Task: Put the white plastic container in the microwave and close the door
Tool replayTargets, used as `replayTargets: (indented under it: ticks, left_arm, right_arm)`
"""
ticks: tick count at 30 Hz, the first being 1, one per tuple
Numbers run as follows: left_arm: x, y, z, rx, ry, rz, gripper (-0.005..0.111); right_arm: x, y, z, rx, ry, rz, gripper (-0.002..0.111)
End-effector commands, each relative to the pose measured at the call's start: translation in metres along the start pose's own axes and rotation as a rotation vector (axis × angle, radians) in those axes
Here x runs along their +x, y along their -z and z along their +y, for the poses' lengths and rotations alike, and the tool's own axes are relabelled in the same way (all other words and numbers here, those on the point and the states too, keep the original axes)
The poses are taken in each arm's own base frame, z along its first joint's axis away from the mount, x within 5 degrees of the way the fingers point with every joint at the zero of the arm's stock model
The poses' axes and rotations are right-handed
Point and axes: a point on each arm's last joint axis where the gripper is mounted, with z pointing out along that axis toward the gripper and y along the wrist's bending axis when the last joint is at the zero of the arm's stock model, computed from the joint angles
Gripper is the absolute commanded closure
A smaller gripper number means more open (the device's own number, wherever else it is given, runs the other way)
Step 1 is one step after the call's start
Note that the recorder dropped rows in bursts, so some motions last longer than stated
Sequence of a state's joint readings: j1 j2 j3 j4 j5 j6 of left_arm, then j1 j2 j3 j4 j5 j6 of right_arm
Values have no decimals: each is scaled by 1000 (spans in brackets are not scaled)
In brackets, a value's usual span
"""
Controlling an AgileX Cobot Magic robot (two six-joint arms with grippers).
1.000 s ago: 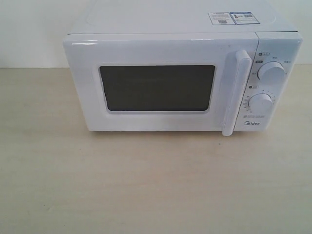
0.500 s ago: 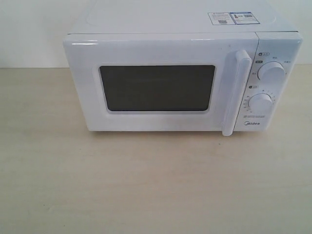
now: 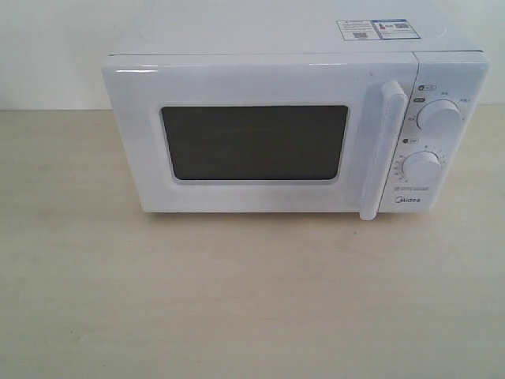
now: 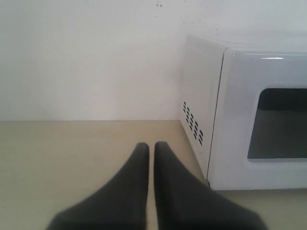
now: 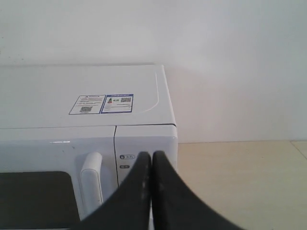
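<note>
My left end effector [image 4: 150,146] is clenched on nothing, low over the bench [image 4: 57,158] off the vented side of the microwave [image 4: 199,86]. It sits toward the bench's back edge, door [image 3: 237,83] shut; what lies behind its dark window [image 3: 254,142] I cannot tell. My right end effector [image 5: 151,155], clenched empty too, hovers before the dial panel [image 5: 139,141]. Nothing has moved since earlier.

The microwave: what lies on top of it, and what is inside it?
On top of the microwave lie two printed stickers, side by side. The inside cannot be seen: the door is shut and its window is dark.
</note>
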State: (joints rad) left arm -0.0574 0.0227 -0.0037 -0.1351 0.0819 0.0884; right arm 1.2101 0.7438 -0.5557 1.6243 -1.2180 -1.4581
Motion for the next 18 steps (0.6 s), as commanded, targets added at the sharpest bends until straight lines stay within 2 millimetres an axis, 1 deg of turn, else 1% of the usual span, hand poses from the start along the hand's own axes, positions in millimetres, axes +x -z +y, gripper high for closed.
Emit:
replayTargets:
  ticks: [1,2,3,4,5,6,7,8,12,14,18]
  left_arm:
    - [2,0,0,-4,9,5,102]
    - [2,0,0,-4,9,5,102]
    - [2,0,0,-4,9,5,102]
    - [2,0,0,-4,9,5,102]
    - [2,0,0,-4,9,5,102]
    - [2,0,0,-4,9,5,102]
    - [2,0,0,-4,9,5,102]
    - [2,0,0,-4,9,5,102]
    - [2,0,0,-4,9,5,102]
    - [2,0,0,-4,9,5,102]
    - [2,0,0,-4,9,5,102]
  right_arm:
    - [1,-6,-13,102,-115,-1,108]
    - [3,-10,-11,34,-209,33,108]
    - [3,-12,-10,-17,-239,47,108]
    - [1,-13,-8,-126,-272,55,108]
    - [0,-13,-8,-186,-284,52,108]
    - [2,-11,-11,-262,-297,45,108]
    - [5,-9,-14,-292,-306,42,108]
    - [11,-3,-18,-350,-315,33,108]
    - [32,16,-35,-339,-332,-20,108]
    - [43,26,-45,-279,-344,-67,108]
    - [63,42,-59,-172,-360,-152,108]
